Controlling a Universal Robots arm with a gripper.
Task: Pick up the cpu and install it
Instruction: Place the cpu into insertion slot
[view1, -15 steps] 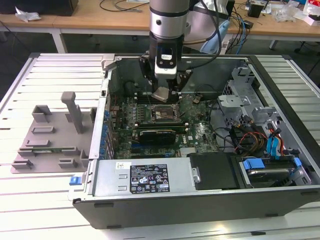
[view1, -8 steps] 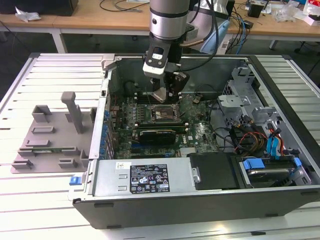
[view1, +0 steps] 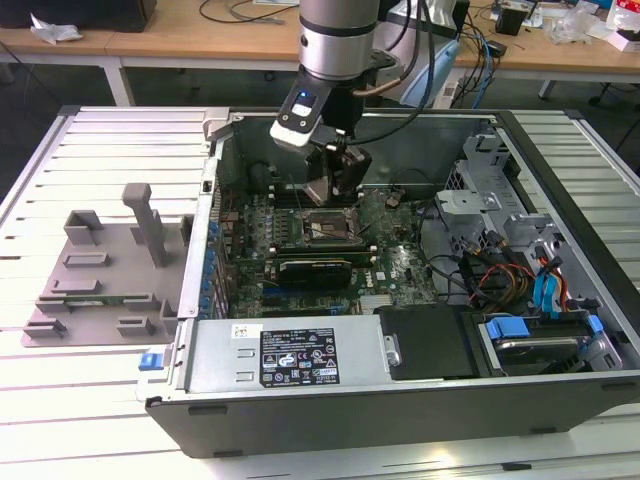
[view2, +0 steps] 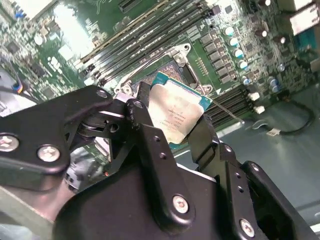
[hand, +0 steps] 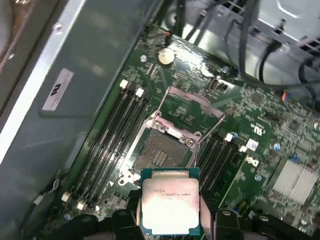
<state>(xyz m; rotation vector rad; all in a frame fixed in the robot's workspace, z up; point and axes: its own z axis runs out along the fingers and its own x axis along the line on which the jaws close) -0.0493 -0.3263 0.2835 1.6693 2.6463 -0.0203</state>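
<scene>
Hanging by two opposite edges, the cpu (hand: 170, 207) is clamped between the fingers (view2: 150, 135) of the tool (view2: 175, 127) — closed on it — close over the open socket (hand: 162, 150), metal top turned toward the wrist cameras. It is judged light, thin and stiff yet fragile — the narrow edges offer little purchase, so a slip or tilt is to be feared, and the underside is best left untouched. The board (hand: 260, 130) lies beneath, inside the case (view1: 400, 400) on the slatted surface (view1: 100, 140).

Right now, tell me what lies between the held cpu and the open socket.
Nothing loose: in the first wrist view, the cpu, held by the pincer, overlaps the near edge of the socket, with only air between.
</scene>
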